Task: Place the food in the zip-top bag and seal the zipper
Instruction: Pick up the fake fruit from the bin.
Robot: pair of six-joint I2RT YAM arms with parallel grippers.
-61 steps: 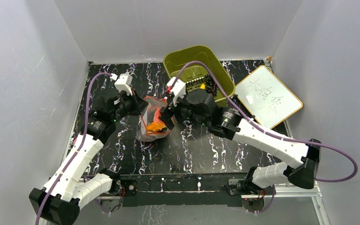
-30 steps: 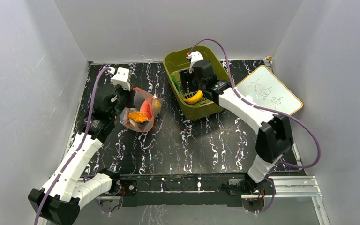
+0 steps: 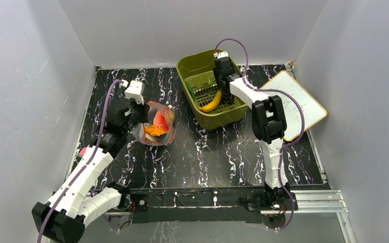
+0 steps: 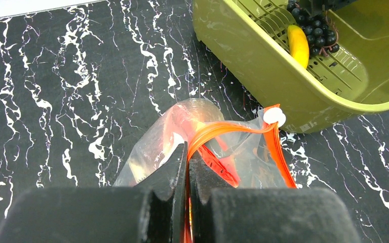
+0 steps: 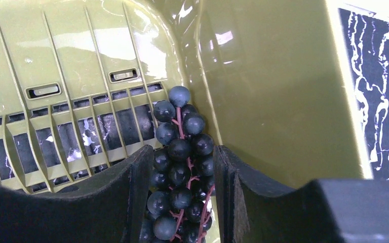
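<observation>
Step in hand: pickup of the grape bunch from the olive basket.

- Right gripper is lowered into the basket at the far side of the table. Its jaws are spread to either side of the bunch, which nearly fills the gap. A firm squeeze is not evident.
- The bunch lies on the slotted floor, tight against the basket's right wall. The banana lies just to its left, apart from the fingers.
- Left gripper is pressed together on the zipper, pinching the mouth edge of the zip-top bag. The bag rests on the table just left of the basket, with its mouth lifted and gaping.
- A watermelon slice and an orange bit are seen inside the bag.

Judgement on technique:
- The jaws are best closed across the thick middle of the bunch, not on single berries or the thin stem, since loose beads are likely to roll out of the pads.
- The right finger is close to the wall, so a straight upward lift is advised before any travel left, so that the rim is not snagged.
- The left pinch is best maintained so that the mouth is kept wide.
- Release is best made low over the opening, clear of the zipper.
</observation>
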